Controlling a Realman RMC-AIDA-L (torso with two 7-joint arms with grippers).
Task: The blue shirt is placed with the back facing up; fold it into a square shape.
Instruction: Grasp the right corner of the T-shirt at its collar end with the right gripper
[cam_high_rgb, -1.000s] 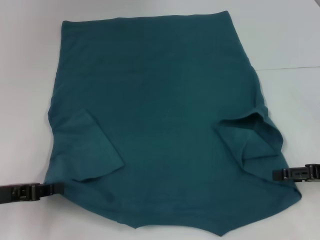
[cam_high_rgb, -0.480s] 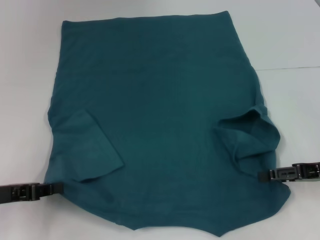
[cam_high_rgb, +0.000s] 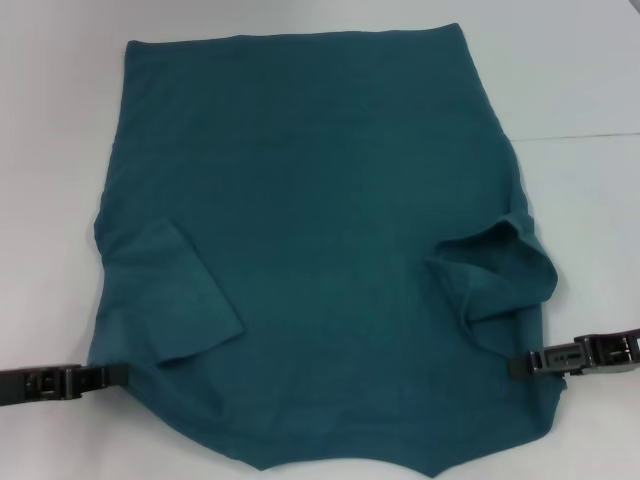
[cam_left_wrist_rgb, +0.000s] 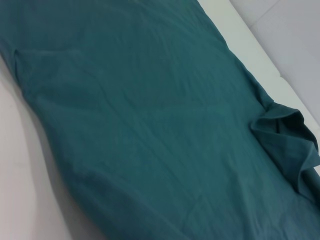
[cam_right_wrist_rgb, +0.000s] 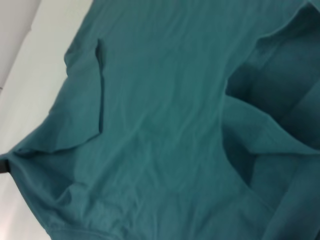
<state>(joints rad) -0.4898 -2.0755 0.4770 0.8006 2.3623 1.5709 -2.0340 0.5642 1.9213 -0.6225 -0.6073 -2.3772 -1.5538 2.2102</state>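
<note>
The blue shirt (cam_high_rgb: 320, 230) lies spread flat on the white table, plain side up, and fills most of the head view. Both sleeves are folded inward onto the body: one sleeve (cam_high_rgb: 175, 295) on the left, one bunched sleeve (cam_high_rgb: 500, 275) on the right. My left gripper (cam_high_rgb: 112, 375) is shut on the shirt's near left edge, low at the table. My right gripper (cam_high_rgb: 520, 365) is open at the near right edge. The left wrist view shows the shirt (cam_left_wrist_rgb: 140, 110). The right wrist view shows the shirt (cam_right_wrist_rgb: 160, 125) with the left gripper (cam_right_wrist_rgb: 4, 164) at its corner.
The white table (cam_high_rgb: 50, 150) shows bare on both sides of the shirt and behind it. A faint seam (cam_high_rgb: 580, 135) crosses the table at the right. The shirt's near hem reaches the bottom edge of the head view.
My right gripper has moved inward to the left, shifting the shirt's near right edge and corner with it. The left gripper has stayed in place.
</note>
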